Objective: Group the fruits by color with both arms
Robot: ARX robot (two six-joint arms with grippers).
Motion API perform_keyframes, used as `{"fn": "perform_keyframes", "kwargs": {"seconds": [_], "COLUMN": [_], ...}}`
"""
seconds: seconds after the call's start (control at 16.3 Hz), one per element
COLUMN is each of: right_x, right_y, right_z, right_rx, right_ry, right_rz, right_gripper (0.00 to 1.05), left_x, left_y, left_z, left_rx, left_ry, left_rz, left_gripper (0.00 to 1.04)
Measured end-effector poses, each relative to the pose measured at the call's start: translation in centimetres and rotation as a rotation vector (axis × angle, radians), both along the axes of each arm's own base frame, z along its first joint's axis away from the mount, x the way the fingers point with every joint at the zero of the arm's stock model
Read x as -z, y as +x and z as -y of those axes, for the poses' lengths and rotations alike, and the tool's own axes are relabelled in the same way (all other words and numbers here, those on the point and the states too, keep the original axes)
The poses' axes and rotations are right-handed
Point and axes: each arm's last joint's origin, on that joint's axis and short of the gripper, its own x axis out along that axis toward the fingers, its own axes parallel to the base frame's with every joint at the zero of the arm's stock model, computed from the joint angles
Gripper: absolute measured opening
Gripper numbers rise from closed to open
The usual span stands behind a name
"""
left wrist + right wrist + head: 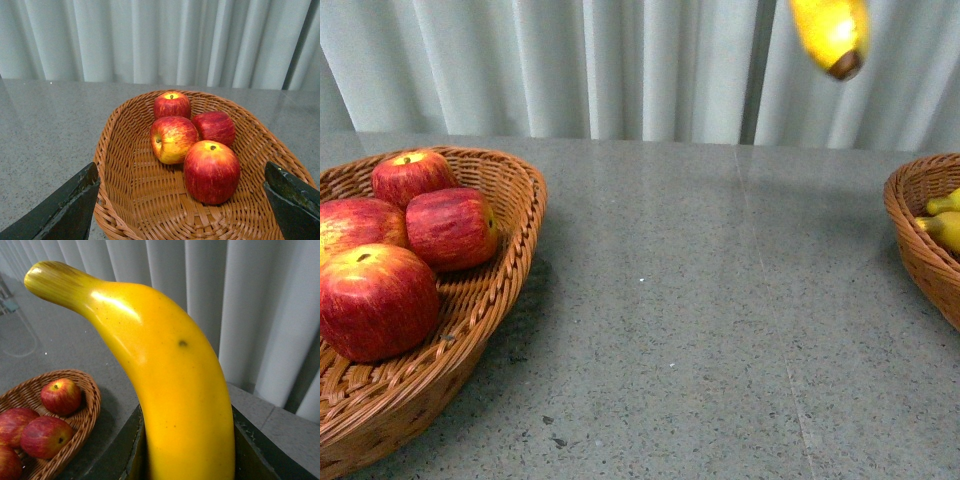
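Several red apples (450, 228) lie in a wicker basket (515, 250) at the left of the grey table. My left gripper (185, 200) hangs open above the near end of that basket, the closest apple (212, 171) just ahead of its fingers (70, 210). High at the top right of the front view, the brown tip of a yellow banana (832, 35) hangs in the air. In the right wrist view that banana (170, 385) fills the frame, my right gripper (187, 460) shut on its lower part. Two more bananas (945, 220) rest in a second wicker basket (920, 240) at the right edge.
Pale pleated curtains (620, 65) close off the far side of the table (700, 320). The apple basket (75, 440) also shows far below in the right wrist view.
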Motion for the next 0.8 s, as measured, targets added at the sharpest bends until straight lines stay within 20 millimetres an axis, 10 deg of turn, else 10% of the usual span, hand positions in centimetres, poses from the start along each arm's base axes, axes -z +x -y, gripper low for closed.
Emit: {"fn": "perform_keyframes", "kwargs": {"seconds": [0.43,0.68,0.8], "right_x": [6.0,7.7,7.5], "right_y": [-5.9,-7.6,-7.7], "right_z": [15.7,17.1,16.7], "right_rx": [0.293,0.327,0.320], "right_ry": [-0.223,-0.350,-0.361], "right_rz": [-0.188,-0.254,-0.251], "right_gripper": [0.36,0.37,0.60], "left_x": [0.0,0.0,0.0], "left_y": [0.0,0.0,0.0], "left_z": [0.0,0.0,0.0], "left_rx": [0.000,0.000,0.000], "left_ry": [0.000,0.000,0.000], "left_rz": [0.000,0.000,0.000], "left_gripper": [0.98,0.98,0.98]}}
